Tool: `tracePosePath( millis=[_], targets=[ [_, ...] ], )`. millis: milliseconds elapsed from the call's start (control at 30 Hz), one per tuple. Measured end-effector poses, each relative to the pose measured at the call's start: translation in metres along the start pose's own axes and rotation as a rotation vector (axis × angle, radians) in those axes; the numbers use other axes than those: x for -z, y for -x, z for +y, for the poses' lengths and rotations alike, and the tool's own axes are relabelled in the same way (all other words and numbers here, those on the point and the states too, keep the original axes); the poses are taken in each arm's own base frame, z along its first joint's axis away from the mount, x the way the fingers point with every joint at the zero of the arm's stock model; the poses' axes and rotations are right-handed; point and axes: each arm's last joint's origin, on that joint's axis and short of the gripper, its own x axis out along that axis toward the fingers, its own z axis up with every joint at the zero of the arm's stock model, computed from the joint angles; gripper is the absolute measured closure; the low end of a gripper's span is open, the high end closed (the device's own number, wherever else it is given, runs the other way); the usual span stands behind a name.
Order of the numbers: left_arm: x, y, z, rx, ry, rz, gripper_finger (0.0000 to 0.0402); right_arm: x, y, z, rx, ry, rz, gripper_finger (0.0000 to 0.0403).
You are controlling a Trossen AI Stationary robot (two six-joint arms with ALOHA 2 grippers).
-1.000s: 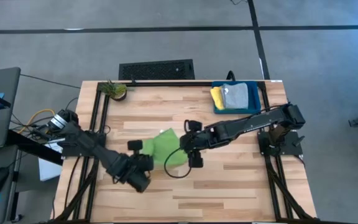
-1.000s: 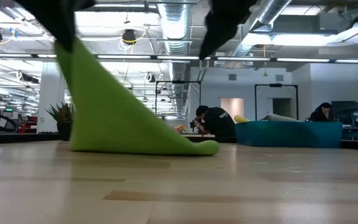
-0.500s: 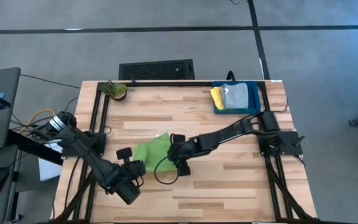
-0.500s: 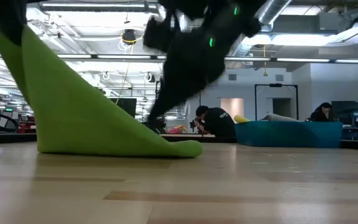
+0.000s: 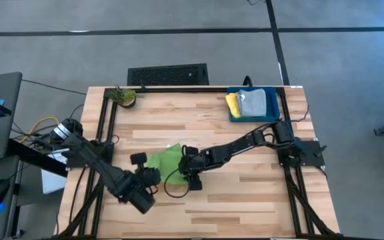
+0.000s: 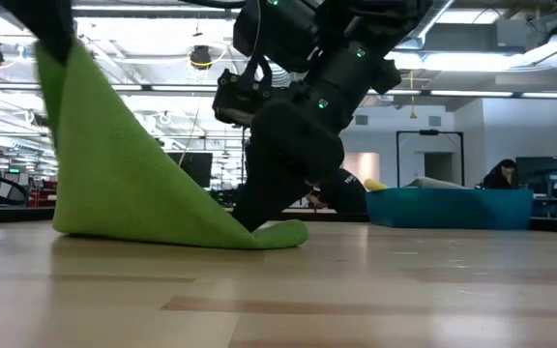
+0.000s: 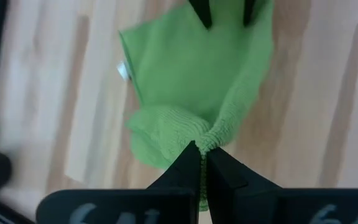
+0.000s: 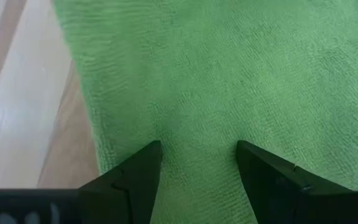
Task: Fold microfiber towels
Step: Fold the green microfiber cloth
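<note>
A: From above, where is the lime green towel [image 5: 166, 160]?

B: On the wooden table [image 5: 245, 193], well away from the dark teal-blue bin [image 5: 276, 111] at the far right corner. The bin holds the yellow towel [image 5: 232, 103] and the grey towel [image 5: 252, 102]. A small potted plant [image 5: 123, 97] stands at the far corner opposite the bin.

A: And the arms?

B: The left gripper [image 5: 150, 175] is at the towel's edge farthest from the bin; the right gripper [image 5: 188, 164] is at the edge nearest the bin.

A: From table height?

B: The lime green towel [image 6: 129, 179] rises from the table [image 6: 356, 290] to a peak at the side away from the bin [image 6: 450, 206], and slopes down to a low tip lying on the wood. The right gripper [image 6: 259, 208] comes down just behind that tip. People sit in the room behind.

A: Left wrist camera?

B: The left gripper [image 7: 202, 163] is pinched tight on a bunched corner of the lime green towel [image 7: 191, 81], which hangs down toward the table [image 7: 316, 93]. The other arm's two fingertips [image 7: 199, 12] touch the far edge.

A: Right wrist camera?

B: The right gripper [image 8: 197, 163] has its fingers [image 8: 143, 171] spread wide, both resting on the flat lime green towel [image 8: 229, 74], gripping nothing.
</note>
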Motion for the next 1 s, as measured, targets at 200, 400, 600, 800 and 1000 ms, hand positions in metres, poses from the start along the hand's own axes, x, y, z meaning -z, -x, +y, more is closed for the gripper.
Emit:
tracePosePath(
  millis=[200,400,600,800,1000],
  targets=[
    [-0.026,-0.011,0.015,-0.029,-0.12,-0.06,0.0402,0.0,0.0,-0.001,-0.017,-0.015,-0.001,0.0168],
    [-0.057,-0.025,0.028,-0.006,-0.205,-0.156,0.0402,-0.001,0.0,-0.006,-0.022,-0.049,-0.006,0.0168],
    [-0.069,-0.032,0.036,0.028,-0.262,-0.17,0.0402,-0.001,-0.001,-0.008,-0.019,-0.071,-0.007,0.0168],
    [-0.066,-0.039,0.035,0.051,-0.31,-0.149,0.0402,-0.001,0.0,-0.007,-0.016,-0.073,-0.007,0.0168],
    [-0.064,-0.042,0.035,0.041,-0.31,-0.147,0.0402,-0.006,0.021,-0.001,-0.012,-0.064,0.004,0.0168]
  ],
)
